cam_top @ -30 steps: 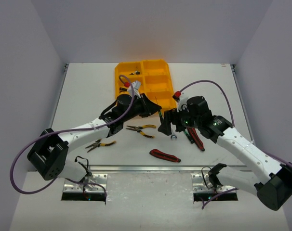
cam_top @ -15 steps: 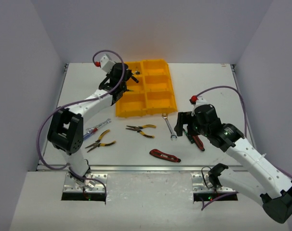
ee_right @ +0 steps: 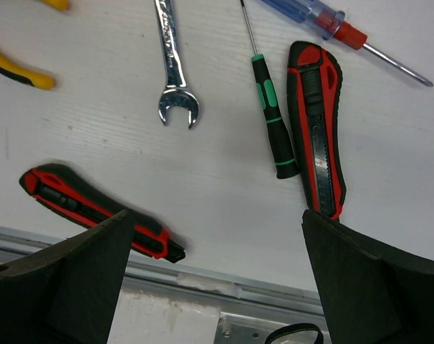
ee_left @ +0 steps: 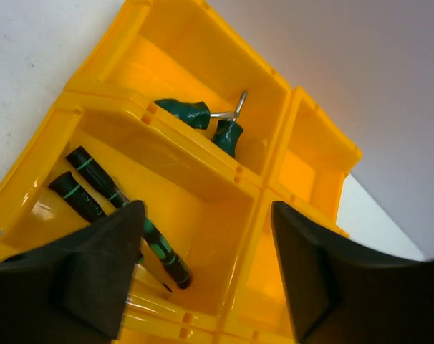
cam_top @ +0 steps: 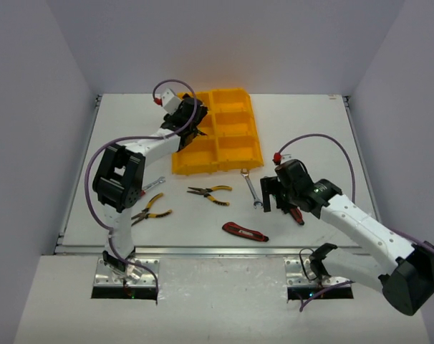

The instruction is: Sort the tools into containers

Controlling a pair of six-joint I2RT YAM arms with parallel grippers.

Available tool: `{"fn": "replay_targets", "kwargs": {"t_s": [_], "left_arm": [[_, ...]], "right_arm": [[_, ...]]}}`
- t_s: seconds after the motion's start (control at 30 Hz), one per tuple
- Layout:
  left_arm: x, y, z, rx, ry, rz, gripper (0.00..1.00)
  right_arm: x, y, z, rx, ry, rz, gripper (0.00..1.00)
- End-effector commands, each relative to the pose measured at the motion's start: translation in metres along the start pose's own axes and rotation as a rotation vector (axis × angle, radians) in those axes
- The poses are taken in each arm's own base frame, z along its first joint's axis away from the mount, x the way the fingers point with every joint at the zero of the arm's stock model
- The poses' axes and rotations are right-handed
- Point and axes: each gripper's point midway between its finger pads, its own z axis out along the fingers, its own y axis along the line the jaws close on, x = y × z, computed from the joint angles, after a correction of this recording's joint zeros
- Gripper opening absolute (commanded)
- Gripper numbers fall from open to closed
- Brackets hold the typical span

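Your tray (cam_top: 238, 152) sits far centre of table (cam_top: 310, 129); 2 pliers (cam_top: 210, 192), 2 wrenches, knife (cam_top: 244, 231) lie before it; screwdrivers (ee_left: 102, 179) inside its left compartments (ee_left: 210, 222).

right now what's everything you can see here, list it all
organiser tray: one, yellow-orange, far middle of table
green-handled screwdrivers: at least four, in the tray's left column; one more on the table
pliers: two, yellow-black, table middle and left
wrenches: two, silver, one right of centre, one at left by the pliers
utility knives: two, red-black, near side of table
red-blue screwdriver: at least one, beneath right arm
table: one, white
left gripper: open, over the tray
right gripper: open, above the knives
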Motion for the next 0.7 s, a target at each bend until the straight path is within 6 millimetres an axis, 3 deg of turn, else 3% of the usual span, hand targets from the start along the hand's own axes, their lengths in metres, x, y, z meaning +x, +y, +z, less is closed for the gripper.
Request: {"fn": "replay_targets", "kwargs": {"t_s": [0.0, 0.07, 0.17, 0.27, 0.33, 0.4, 0.53, 0.67], "left_arm": [[-0.022, -0.032, -0.025, 0.122, 0.021, -0.094, 0.86], [-0.038, -0.047, -0.049, 0.187, 0.013, -0.1, 0.9], [-0.068, -0.07, -0.103, 0.307, -0.015, -0.076, 0.94], [-0.091, -0.071, -0.164, 0.416, -0.01, -0.049, 1.0], [-0.108, -0.07, -0.205, 0.514, -0.002, -0.056, 1.0], [-0.094, -0.04, -0.22, 0.521, 0.04, -0.033, 1.0], [-0.101, -0.011, -0.259, 0.588, 0.049, -0.033, 1.0], [-0.084, 0.034, -0.266, 0.56, 0.061, 0.002, 1.0]], "right_arm": [[-0.005, -0.004, 0.011, 0.039, 0.026, -0.03, 0.99], [-0.002, -0.011, 0.017, 0.064, 0.052, -0.033, 0.96], [0.0, -0.015, 0.03, 0.069, 0.091, -0.038, 0.86], [0.001, -0.03, 0.045, 0.117, 0.148, -0.025, 0.65], [0.001, -0.027, 0.052, 0.083, 0.171, -0.036, 0.6], [0.004, -0.023, 0.06, 0.06, 0.199, -0.055, 0.53], [0.008, -0.027, 0.075, 0.082, 0.25, -0.089, 0.46], [0.007, -0.032, 0.088, 0.11, 0.273, -0.093, 0.42]]}}
